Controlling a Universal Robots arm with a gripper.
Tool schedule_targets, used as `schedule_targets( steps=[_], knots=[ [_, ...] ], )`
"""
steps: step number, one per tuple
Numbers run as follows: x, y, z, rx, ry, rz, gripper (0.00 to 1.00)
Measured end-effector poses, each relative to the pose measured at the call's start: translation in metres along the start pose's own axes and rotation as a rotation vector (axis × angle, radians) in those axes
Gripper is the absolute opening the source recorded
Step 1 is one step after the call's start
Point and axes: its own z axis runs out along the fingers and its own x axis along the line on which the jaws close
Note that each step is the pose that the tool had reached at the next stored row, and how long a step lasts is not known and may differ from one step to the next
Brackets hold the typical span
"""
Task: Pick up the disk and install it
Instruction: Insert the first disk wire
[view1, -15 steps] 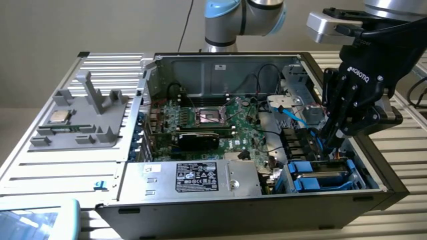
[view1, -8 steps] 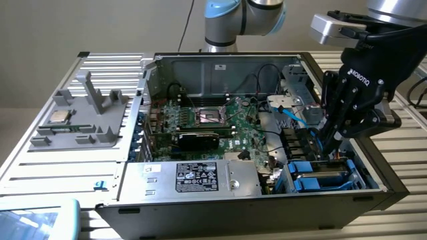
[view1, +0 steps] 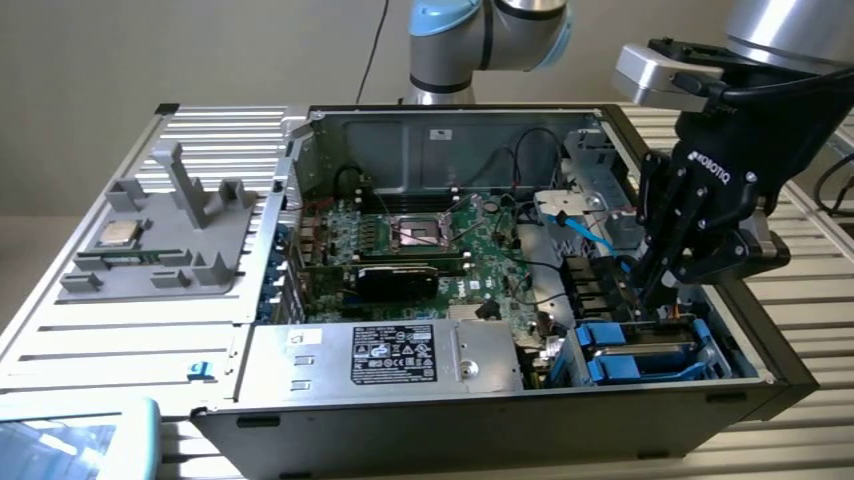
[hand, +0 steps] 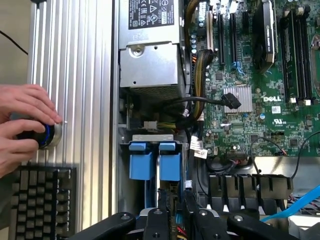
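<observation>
- Exterior view: a black metal computer case (view1: 787, 375) lay open on a ribbed aluminium table (view1: 94, 340), its green circuit board (view1: 441, 250) crowded with slots and black cables.
- Exterior view: a boxy silver power supply (view1: 387, 355) with a black printed label sat against the case's near wall.
- Exterior view: a grey moulded plastic fixture (view1: 167, 240) stood near the table's edge on the exterior view's left, with a small square silver chip (view1: 120, 234) resting on it.
- Exterior view: the black gripper (view1: 654, 300) reached down into the case's near corner on the exterior view's right, its slender fingers (view1: 663, 235) pointing at the blue plastic carrier of the disk (view1: 641, 350), which stood on edge in the drive bay.
- Exterior view: whether the fingertips pinched the disk or merely touched it could not be told.
- Wrist view: the gripper's (hand: 172, 210) black linkages showed below two glossy blue rectangular tabs of the disk (hand: 155, 160), seated in the bay just beside the power supply (hand: 150, 62).
- Wrist view: a finned silver heatsink (hand: 237, 95) stood on the circuit board (hand: 260, 120), and a flat blue cable (hand: 305, 202) ran nearby.
- Wrist view: a person's hands (hand: 22, 125) gripped a round black knob (hand: 42, 136) on the ribbed table (hand: 75, 75), above a dark keyboard (hand: 42, 200).
</observation>
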Motion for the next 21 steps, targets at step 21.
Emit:
schedule_targets(
  steps=[21],
  knots=[
    [0.0034, -0.0024, 0.0059, -0.0058, -0.0339, -0.004, 0.25]
  ],
)
